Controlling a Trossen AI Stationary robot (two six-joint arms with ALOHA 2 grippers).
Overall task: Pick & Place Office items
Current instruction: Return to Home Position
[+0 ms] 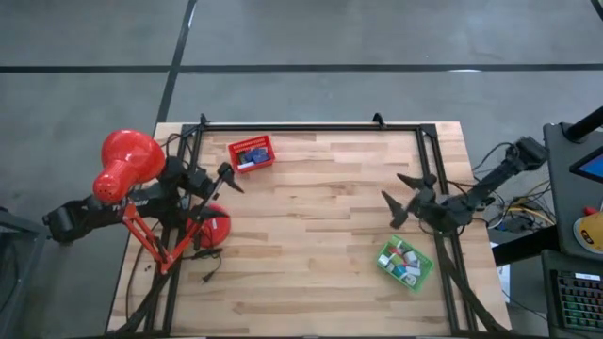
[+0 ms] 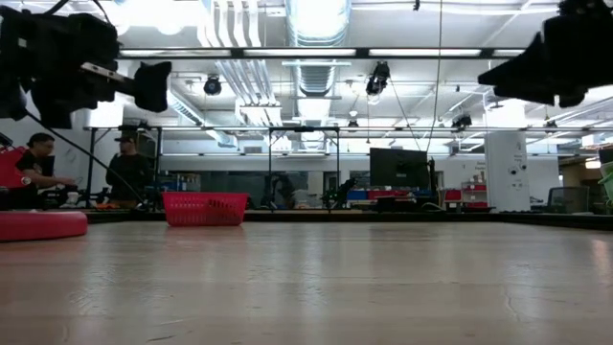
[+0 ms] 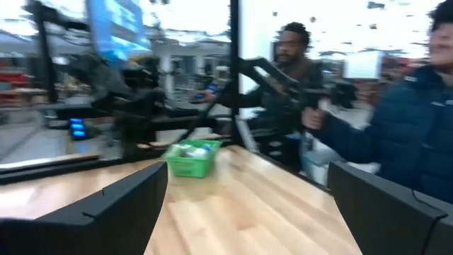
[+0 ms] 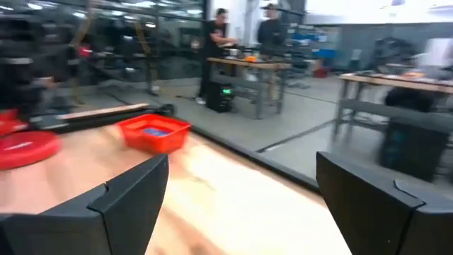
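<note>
The office items are small pieces lying in two trays. A red tray [image 1: 252,153] at the far left holds blue ones; it also shows as the red tray [image 4: 153,132]. A green tray [image 1: 405,264] at the near right holds several white, teal and pink pieces, and appears as the green tray [image 3: 191,157]. My left gripper [image 1: 227,178] hovers open above the table just near of the red tray. My right gripper [image 1: 399,196] hovers open above the table on the far side of the green tray. Both point level across the table, with nothing between their fingers.
A big red desk lamp [image 1: 127,165] stands at the table's left edge, its round base [image 1: 212,226] on the wood beside my left arm. A black frame [image 1: 311,126] runs along the table's far edge. People stand and sit beyond the table [image 3: 417,120].
</note>
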